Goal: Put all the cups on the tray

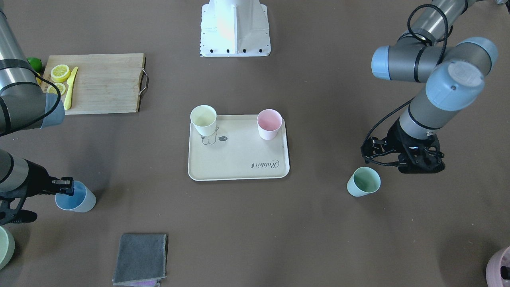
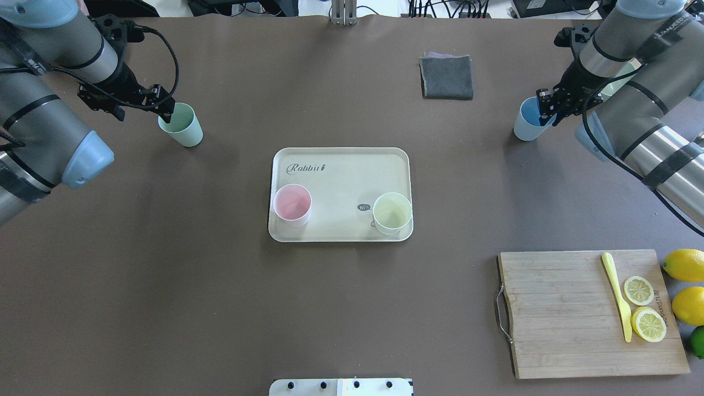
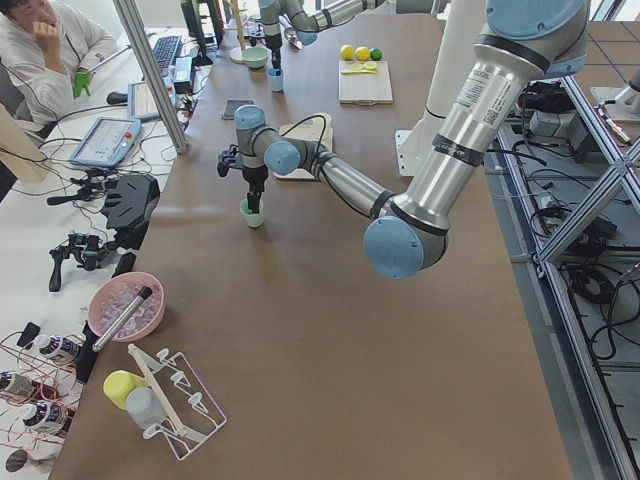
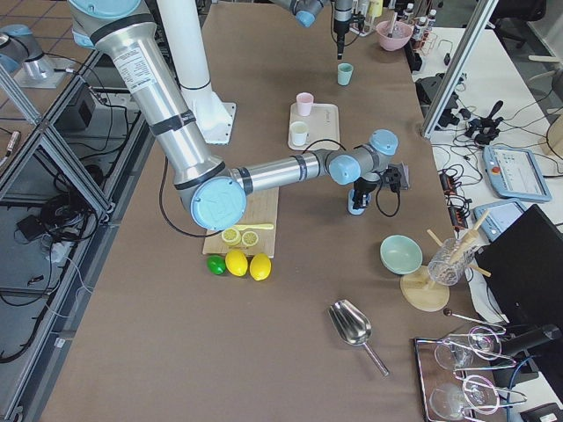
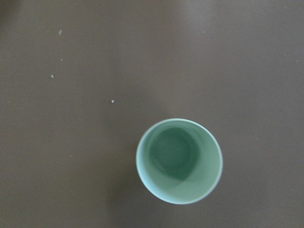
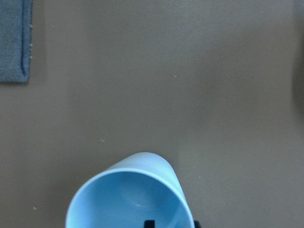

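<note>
The cream tray (image 2: 341, 181) lies mid-table. The pink cup (image 2: 292, 204) and the pale yellow cup (image 2: 392, 213) stand upright on it, also seen in the front view as pink (image 1: 269, 124) and yellow (image 1: 203, 120). The mint green cup (image 2: 181, 125) stands on the table left of the tray. My left gripper (image 2: 166, 111) hovers above its rim, open; the left wrist view shows the cup (image 5: 179, 161) with no fingers around it. My right gripper (image 2: 546, 104) is closing on the rim of the light blue cup (image 2: 528, 126), which tilts (image 1: 77, 197); one finger (image 6: 149, 223) is inside it.
A wooden cutting board (image 2: 555, 313) with lemon slices and a yellow knife (image 2: 617, 294) sits at the near right, whole lemons (image 2: 685, 265) beside it. A grey cloth (image 2: 446, 77) lies at the far side. A pale green bowl (image 1: 4, 246) and a mauve pot (image 1: 500, 266) sit at the table's ends.
</note>
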`<state>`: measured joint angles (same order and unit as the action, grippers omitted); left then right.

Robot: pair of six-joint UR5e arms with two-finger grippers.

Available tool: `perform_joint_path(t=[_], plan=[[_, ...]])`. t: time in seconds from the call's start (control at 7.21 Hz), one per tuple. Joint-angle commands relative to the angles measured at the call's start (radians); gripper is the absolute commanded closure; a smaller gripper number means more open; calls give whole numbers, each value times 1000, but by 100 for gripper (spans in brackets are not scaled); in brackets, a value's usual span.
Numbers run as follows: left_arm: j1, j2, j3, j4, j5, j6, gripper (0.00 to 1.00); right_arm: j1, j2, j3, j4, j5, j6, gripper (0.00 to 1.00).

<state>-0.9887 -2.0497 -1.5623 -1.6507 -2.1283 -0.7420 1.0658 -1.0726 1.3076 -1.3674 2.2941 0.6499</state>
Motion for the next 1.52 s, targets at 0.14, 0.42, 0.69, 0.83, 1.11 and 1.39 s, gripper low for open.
perform_joint_path(t=[0.14,0.42,0.69,0.83,1.11,1.39], plan=[[-5,-58,152,-75,-1,1,5,-117,143,62,-7,16,298,100],[7,-64,236,-179,1,-23,32,-249,196,97,1,-54,474,100],[24,-66,240,-198,-1,-74,100,-297,192,117,5,-65,482,100],[28,-72,223,-189,-4,-85,100,-317,188,120,5,-67,497,100],[27,-148,212,-117,-120,-115,100,-351,194,119,7,-91,513,100],[89,-231,211,-113,-107,-273,100,-352,195,142,7,-99,530,1]])
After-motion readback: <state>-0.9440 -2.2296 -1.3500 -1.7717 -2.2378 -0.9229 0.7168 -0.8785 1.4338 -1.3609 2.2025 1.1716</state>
